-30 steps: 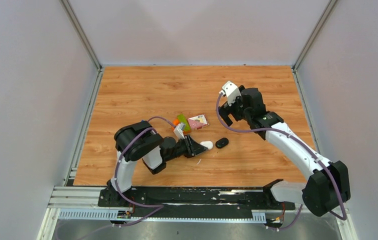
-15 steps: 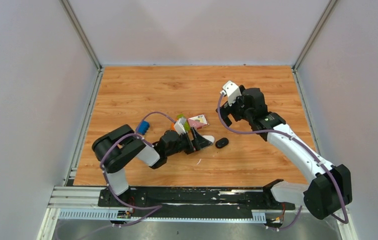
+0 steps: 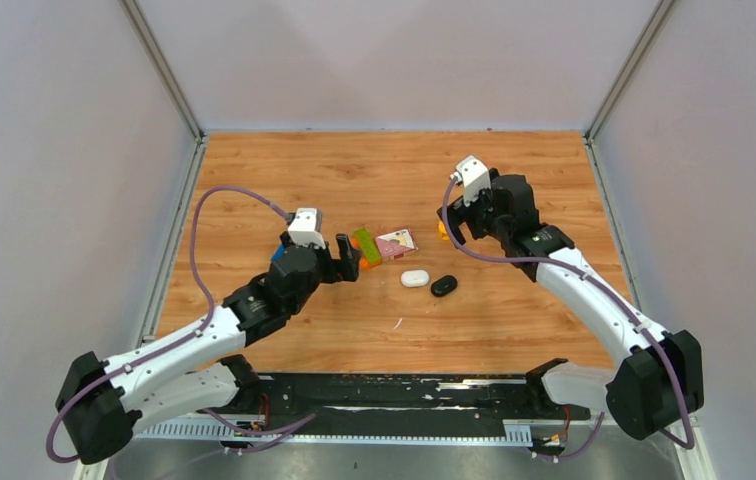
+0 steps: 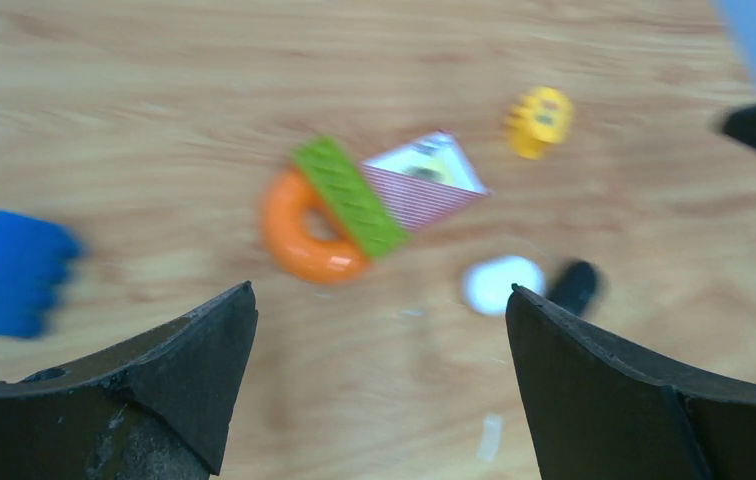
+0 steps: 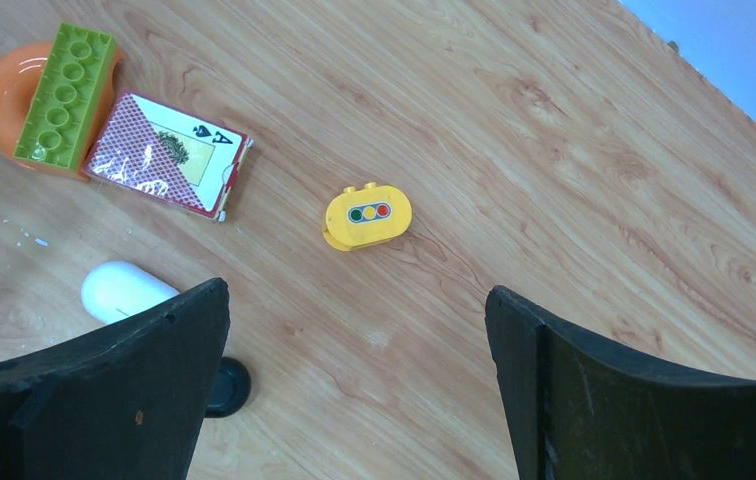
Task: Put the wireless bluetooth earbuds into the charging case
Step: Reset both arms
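Note:
Two closed oval charging cases lie side by side on the wooden table, a white charging case [image 3: 415, 278] [image 4: 501, 284] [image 5: 122, 291] and a black one [image 3: 444, 286] [image 4: 576, 286] [image 5: 227, 386]. No earbuds show in any view. My left gripper [image 3: 346, 255] [image 4: 380, 290] hovers open and empty to the left of the cases, above the orange ring. My right gripper [image 3: 454, 228] [image 5: 356, 288] hangs open and empty behind and to the right of the cases, over a yellow brick. The left wrist view is blurred.
Left of the cases sit an orange ring [image 3: 354, 262] [image 4: 304, 240], a green brick [image 3: 365, 245] [image 5: 62, 92] and a playing card [image 3: 396, 242] [image 5: 169, 155]. A blue brick [image 4: 6, 272] lies further left, a yellow brick [image 5: 367, 216] by the right gripper. A white scrap [image 3: 398, 323] lies nearer the front.
My left gripper opened, left the white case on the table, and pulled back up and to the left as its arm swung out. The right gripper shifted only slightly.

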